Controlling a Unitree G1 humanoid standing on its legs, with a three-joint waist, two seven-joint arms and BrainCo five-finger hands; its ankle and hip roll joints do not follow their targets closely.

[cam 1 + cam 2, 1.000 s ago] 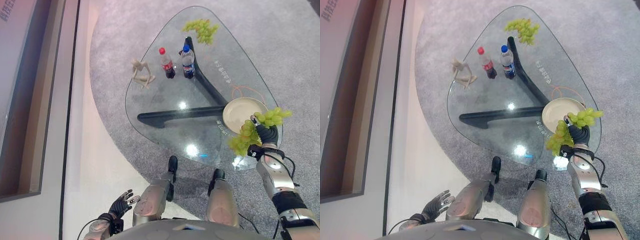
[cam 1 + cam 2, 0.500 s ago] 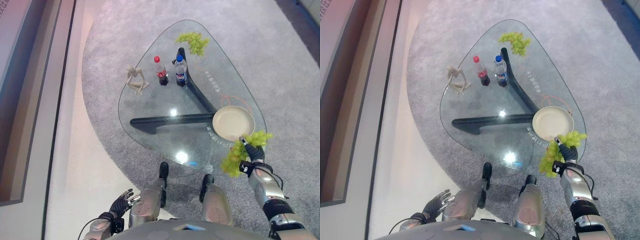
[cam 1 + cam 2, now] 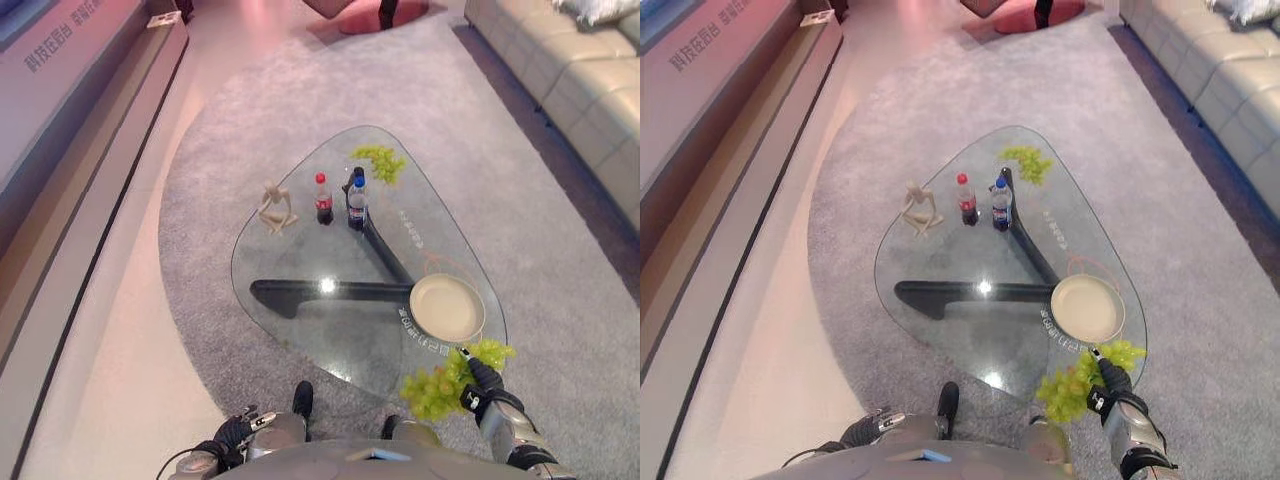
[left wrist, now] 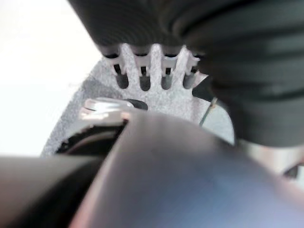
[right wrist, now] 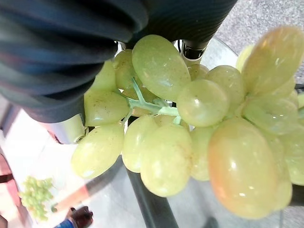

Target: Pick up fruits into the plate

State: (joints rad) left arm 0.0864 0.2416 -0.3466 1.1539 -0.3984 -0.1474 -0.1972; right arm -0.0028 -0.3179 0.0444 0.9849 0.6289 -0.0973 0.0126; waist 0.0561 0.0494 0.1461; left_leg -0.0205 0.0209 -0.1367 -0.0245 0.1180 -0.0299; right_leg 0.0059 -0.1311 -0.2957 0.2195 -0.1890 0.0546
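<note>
left hand (image 3: pixel 233 432): low at the robot's left side, well apart from the table; fingers look straight and relaxed in the left wrist view, holding nothing.
beige wooden artist's figurine (image 3: pixel 274 208): sits on the left part of the glass, idle.
red-capped dark cola bottle (image 3: pixel 323 199): upright, mid-table, just beside the blue-capped bottle.
blue-capped clear plastic bottle (image 3: pixel 355 202): upright, next to the cola bottle.
second bunch of green grapes (image 3: pixel 380 163): lies at the far tip of the table, well apart from both hands, not yet collected.
rounded triangular glass coffee table (image 3: pixel 300 330): dark Y-shaped base shows through the top.
round cream plate (image 3: pixel 447 307): on the table's right near corner, nothing in it.
held bunch of green grapes (image 3: pixel 445 376): hangs at the near right edge of the table, just short of the plate rim; long axis runs roughly left-right across the hand.
right hand (image 3: pixel 484 387): fingers curled round the bunch's stem area, grapes spilling out both sides; right wrist view confirms the grip.
key relation: the plate lies just beyond the right hand, slightly to its left, so the bunch likely needs a short forward reach before release. Right hand is far nearer to the plate than the left.
stage: judged as carry-to-plate, first bunch not yet placed.
</note>
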